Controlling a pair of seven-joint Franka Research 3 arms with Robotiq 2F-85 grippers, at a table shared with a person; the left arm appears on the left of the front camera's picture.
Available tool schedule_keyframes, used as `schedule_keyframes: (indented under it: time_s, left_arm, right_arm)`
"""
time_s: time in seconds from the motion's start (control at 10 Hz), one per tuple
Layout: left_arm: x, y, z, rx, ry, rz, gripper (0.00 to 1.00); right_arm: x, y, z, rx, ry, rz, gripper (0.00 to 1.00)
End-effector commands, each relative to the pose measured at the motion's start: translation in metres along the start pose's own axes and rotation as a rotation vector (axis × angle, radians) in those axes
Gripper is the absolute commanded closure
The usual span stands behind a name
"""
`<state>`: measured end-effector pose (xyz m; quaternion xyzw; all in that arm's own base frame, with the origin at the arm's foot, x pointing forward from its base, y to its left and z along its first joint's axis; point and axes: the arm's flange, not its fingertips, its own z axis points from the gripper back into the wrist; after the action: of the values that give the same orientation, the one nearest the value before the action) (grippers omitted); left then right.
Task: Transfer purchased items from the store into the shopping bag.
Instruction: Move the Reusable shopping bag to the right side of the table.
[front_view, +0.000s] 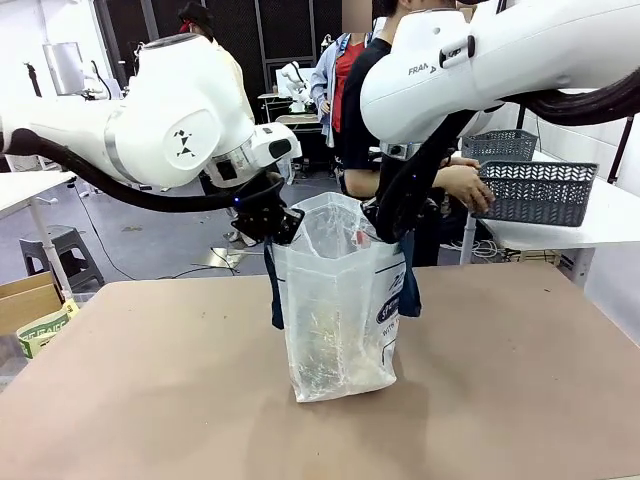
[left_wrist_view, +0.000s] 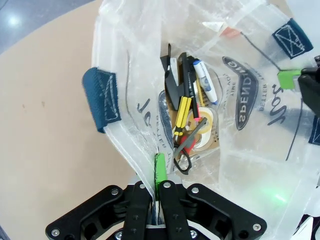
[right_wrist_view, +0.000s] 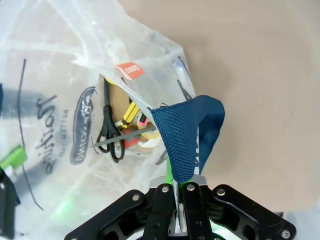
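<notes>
the shopping bag stands upright near the middle of the brown table, with its mouth held open at two points.

the left claw is pressed together on the bag's left rim. in the left wrist view the thin plastic edge runs between its green pads. one navy strap handle hangs just beside that grip.

the right claw is pressed together on the bag's right rim, pinching the plastic at the root of the other navy strap.

the purchased items lie at the bottom of the bag. they include:
- black-handled scissors
- a white marker with a blue cap
- yellow-handled tools
- a roll of clear tape
- a small red piece, resting on a brown cardboard backing

the grey lattice basket sits at the far right on a white table, well apart from the bag. the person's hand is at the basket's left end. a second basket of the same kind sits just behind it.
</notes>
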<state>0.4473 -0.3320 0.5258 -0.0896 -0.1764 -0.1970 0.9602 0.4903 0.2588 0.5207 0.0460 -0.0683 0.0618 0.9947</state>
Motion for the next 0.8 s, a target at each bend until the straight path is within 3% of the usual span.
schedule_keyframes:
  time_s: [0.0, 0.3, 0.7]
  left_arm:
    - [0.008, -0.010, -0.005, 0.035, 0.028, 0.085, 1.00]
    - [0.002, -0.004, -0.002, 0.002, 0.008, 0.028, 1.00]
    - [0.013, -0.017, -0.009, -0.021, 0.014, 0.156, 1.00]
  right_arm:
    - [0.010, 0.008, -0.001, -0.017, 0.035, -0.134, 1.00]
    - [0.003, 0.001, -0.001, 0.000, 0.012, -0.064, 1.00]
    - [0.023, 0.010, -0.006, 0.067, 0.000, -0.214, 1.00]
